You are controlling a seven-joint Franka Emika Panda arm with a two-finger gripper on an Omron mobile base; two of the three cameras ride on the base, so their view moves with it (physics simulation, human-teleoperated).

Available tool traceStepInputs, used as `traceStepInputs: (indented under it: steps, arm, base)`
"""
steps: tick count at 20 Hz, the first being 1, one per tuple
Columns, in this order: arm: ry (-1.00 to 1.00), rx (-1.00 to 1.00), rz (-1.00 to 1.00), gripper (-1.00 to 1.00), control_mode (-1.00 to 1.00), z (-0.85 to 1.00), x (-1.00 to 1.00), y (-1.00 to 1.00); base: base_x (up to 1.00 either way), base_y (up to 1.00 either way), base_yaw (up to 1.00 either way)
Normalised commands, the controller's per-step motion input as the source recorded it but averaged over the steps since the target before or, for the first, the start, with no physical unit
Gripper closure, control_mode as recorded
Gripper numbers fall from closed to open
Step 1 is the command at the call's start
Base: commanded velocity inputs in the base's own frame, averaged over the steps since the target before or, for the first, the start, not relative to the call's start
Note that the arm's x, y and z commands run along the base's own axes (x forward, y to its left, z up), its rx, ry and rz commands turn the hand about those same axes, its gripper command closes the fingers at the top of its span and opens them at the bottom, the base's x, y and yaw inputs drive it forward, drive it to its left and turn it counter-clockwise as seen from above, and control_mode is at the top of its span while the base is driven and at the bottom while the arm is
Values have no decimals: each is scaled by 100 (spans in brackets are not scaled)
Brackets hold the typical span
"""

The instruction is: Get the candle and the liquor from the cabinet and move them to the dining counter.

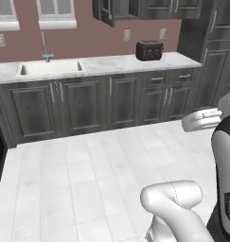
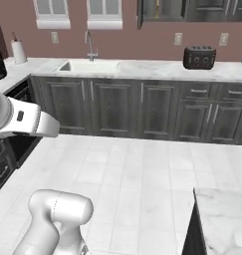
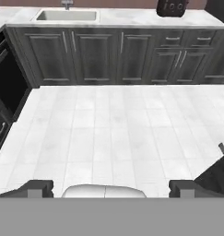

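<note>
Across the white tiled floor (image 1: 88, 165), at twelve o'clock from where the robot stands, runs the marble worktop with its sink (image 2: 90, 65) and a dark toaster (image 2: 199, 57) toward one o'clock. Above it, near the top edge, the cabinet (image 1: 109, 10) hangs with its door ajar; what sits inside is too dark to tell, so neither candle nor liquor can be made out. A corner of the dining counter (image 2: 224, 219) pokes in at five o'clock in the right base view. The gripper (image 3: 111, 186) shows its two dark tips set wide apart, with nothing between them.

I'd judge this the approach stage: nothing fetched yet, the base well apart from the wall units. Next it needs to drive closer and raise the arm toward that open cabinet door.

No brand, label or writing is legible anywhere but on the robot's own arm.
</note>
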Motion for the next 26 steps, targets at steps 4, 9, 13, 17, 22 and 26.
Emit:
traceStepInputs:
  steps: [4,9,13,17,22,26]
  arm:
    - [0,0,0,-100,100,0,0,0]
    - [0,0,0,-100,100,0,0,0]
    - [0,0,0,-100,100,0,0,0]
    - [0,0,0,-100,100,0,0,0]
    - [0,0,0,-100,100,0,0,0]
    - [0,0,0,-100,100,0,0,0]
  base:
    - [100,0,0]
    - [100,-2,0]
    - [100,0,0]
    - [100,0,0]
    - [100,0,0]
    - [100,-5,0]
